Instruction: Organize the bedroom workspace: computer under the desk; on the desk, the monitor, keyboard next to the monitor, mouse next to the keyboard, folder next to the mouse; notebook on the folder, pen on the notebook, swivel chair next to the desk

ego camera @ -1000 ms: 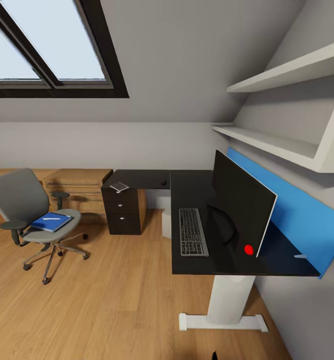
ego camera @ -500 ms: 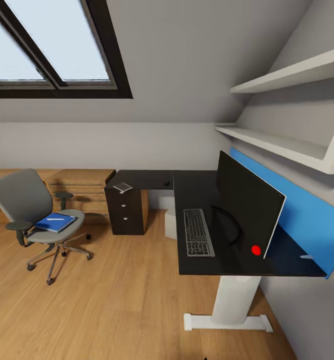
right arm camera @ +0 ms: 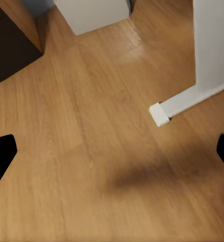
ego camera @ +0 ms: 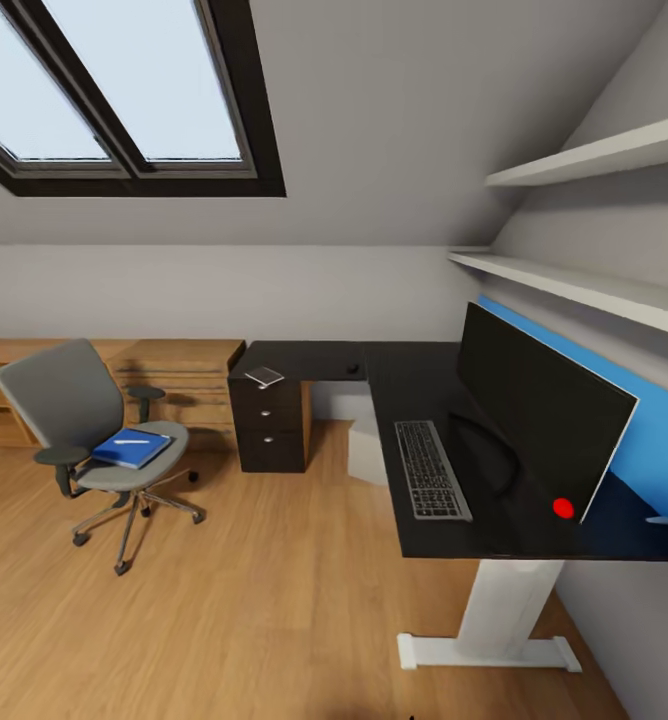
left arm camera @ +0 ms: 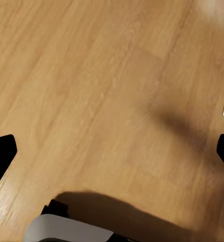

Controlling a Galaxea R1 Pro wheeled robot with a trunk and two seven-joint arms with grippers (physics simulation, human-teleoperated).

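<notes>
The grey swivel chair (ego camera: 69, 415) stands on the wooden floor at the left, apart from the black L-shaped desk (ego camera: 404, 375). On its seat lies the blue folder (ego camera: 134, 449) with a white pen (ego camera: 129, 438) on top. The monitor (ego camera: 534, 405) stands on the desk with the keyboard (ego camera: 432, 468) in front of it. A small dark mouse (ego camera: 352, 369) and the notebook (ego camera: 264, 376) rest on the desk's far wing. A pale box (ego camera: 366, 452), maybe the computer, sits under the desk. My left gripper (left arm camera: 112, 156) and right gripper (right arm camera: 112, 154) hang open over bare floor.
A dark drawer unit (ego camera: 269, 430) holds up the desk's far wing. The desk's white leg and foot (right arm camera: 207, 65) stand close to my right gripper. Low wooden cabinets (ego camera: 189, 380) line the back wall. White shelves (ego camera: 574, 285) and a blue panel (ego camera: 664, 425) run along the right wall.
The whole head view has shifted, so the camera has moved; chair, desk and monitor sit further right in the picture. The things themselves have not moved.
</notes>
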